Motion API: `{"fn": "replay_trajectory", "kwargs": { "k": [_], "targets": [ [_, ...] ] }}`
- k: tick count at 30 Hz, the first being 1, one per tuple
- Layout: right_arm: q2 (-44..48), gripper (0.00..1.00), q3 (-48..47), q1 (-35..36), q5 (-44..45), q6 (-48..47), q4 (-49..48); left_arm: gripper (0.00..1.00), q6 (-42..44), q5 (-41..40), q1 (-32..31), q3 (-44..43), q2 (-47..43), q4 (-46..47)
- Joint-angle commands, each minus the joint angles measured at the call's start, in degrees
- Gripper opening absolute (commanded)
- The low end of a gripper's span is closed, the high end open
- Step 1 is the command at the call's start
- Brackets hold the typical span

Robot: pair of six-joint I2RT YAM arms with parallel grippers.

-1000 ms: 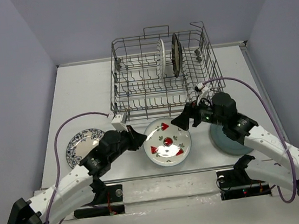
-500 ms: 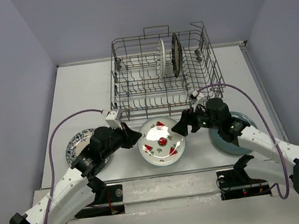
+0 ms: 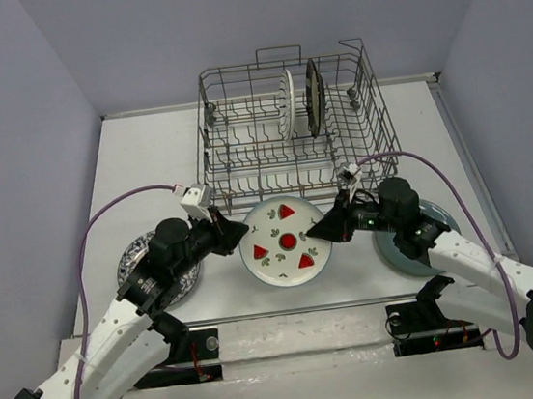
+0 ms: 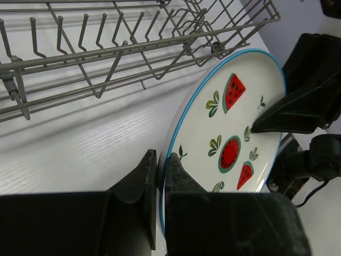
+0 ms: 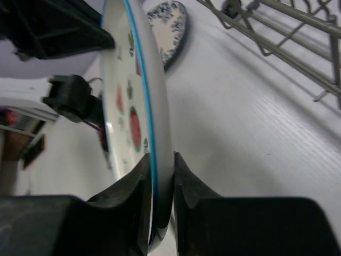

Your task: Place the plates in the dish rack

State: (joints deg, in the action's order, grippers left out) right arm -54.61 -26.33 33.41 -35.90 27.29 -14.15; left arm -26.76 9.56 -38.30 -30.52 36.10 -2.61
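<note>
- Right now your left gripper (image 3: 238, 234) is clamped on the left rim of the white plate with red fruit motifs (image 3: 284, 241); in the left wrist view its fingers (image 4: 146, 176) pinch the blue-edged rim from both sides.
- Your right gripper (image 3: 320, 234) is closed on the opposite, right rim of the same plate; the right wrist view shows the edge wedged between its two fingers (image 5: 139, 178).
- That plate sits at the centre of the overhead view, held between both arms and tipped up so its painted face shows to the overhead camera. Whether its lower edge touches the table (image 3: 146, 166) you cannot tell.
- Just above it in the frame stands the dish rack (image 3: 276, 196), its near rail close to the plate's top edge.
- Inside the rack, upper right, two plates stand on edge between tines: the white striped plate (image 3: 287, 104) and, just right of it, the dark plate (image 3: 312, 96).
- At the left of the frame the blue floral plate (image 3: 133, 257) lies flat, partly under your left arm.
- At the right the teal-grey plate (image 3: 397, 254) lies flat, partly under your right arm.
</note>
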Motion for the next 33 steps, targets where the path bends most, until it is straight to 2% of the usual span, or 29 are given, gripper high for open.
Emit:
{"fn": "replay_trajectory", "kwargs": {
  "k": [1, 5, 6, 7, 8, 9, 12, 14, 15, 19, 24, 25, 27, 28, 29, 30, 31, 33],
  "targets": [
    [1.5, 0.07, -0.8, 0.7, -7.9, 3.6, -8.4, 0.06, -1.6, 2.4, 0.0, -6.6, -0.4, 9.2],
    [1.6, 0.07, -4.7, 0.7, -6.9, 5.2, -8.4, 0.13, 1.9, -0.6, 0.2, -11.1, 0.7, 6.3],
    [1.4, 0.07, -6.0, 0.7, -5.8, 5.6, -8.4, 0.25, 5.1, -1.6, 0.2, -12.9, 1.2, 4.9],
    [1.1, 0.07, -9.4, 0.7, -5.0, 5.6, -8.0, 0.33, 6.6, -4.3, 0.2, -16.4, 2.0, 2.6],
    [0.0, 0.07, -11.3, 0.7, -4.2, 5.8, -7.2, 0.50, 8.2, -5.6, 0.2, -17.8, 2.1, 0.6],
    [-0.6, 0.07, -13.2, 0.7, -2.3, 5.9, -6.9, 0.60, 10.7, -7.0, 0.2, -19.1, 2.0, -1.3],
    [-4.3, 0.07, -22.0, 0.7, 5.0, 5.1, -3.4, 0.87, 13.9, -14.2, 0.2, -22.5, 0.3, -4.2],
    [-8.5, 0.07, -29.2, 0.7, 12.0, 3.7, 0.9, 0.94, 15.2, -20.7, 0.2, -22.2, -1.2, -5.1],
    [-10.0, 0.07, -31.7, 0.7, 15.0, 3.3, 2.4, 0.97, 16.0, -25.3, 0.2, -21.3, -3.0, -5.8],
    [-17.7, 0.07, -42.7, 0.7, 26.1, 4.7, 8.3, 0.99, 17.5, -31.1, 0.2, -18.2, -7.2, -6.0],
    [-28.3, 0.07, -55.2, 1.2, 40.8, 5.9, 11.7, 0.99, 17.3, -31.4, 0.2, -13.6, -9.4, -3.8],
    [-32.3, 0.07, -60.5, 2.2, 48.0, 5.7, 13.4, 0.99, 17.3, -30.4, 0.2, -12.8, -10.1, -3.5],
    [-36.2, 0.07, -65.3, 3.2, 55.3, 5.2, 14.0, 0.99, 17.1, -29.4, 0.2, -12.0, -10.9, -3.1],
    [-40.5, 0.07, -71.3, 5.0, 62.5, 2.6, 16.6, 0.99, 16.8, -28.8, 0.2, -11.8, -11.5, -3.3],
    [-43.0, 0.07, -75.1, 5.0, 62.5, 0.7, 17.9, 0.99, 16.8, -28.5, 0.2, -11.7, -11.5, -3.3],
    [-45.6, 0.07, -78.8, 5.6, 69.2, -1.3, 19.1, 0.99, 16.7, -28.2, 0.2, -11.6, -11.6, -3.3],
    [-48.3, 0.07, -86.4, 6.7, 72.1, -3.1, 21.4, 0.99, 16.7, -27.4, 0.2, -11.4, -12.1, -3.3],
    [-55.2, 0.07, -93.0, 7.8, 80.3, -9.1, 22.5, 0.99, 16.6, -26.6, 0.2, -11.2, -12.7, -3.0]
  ]
}}
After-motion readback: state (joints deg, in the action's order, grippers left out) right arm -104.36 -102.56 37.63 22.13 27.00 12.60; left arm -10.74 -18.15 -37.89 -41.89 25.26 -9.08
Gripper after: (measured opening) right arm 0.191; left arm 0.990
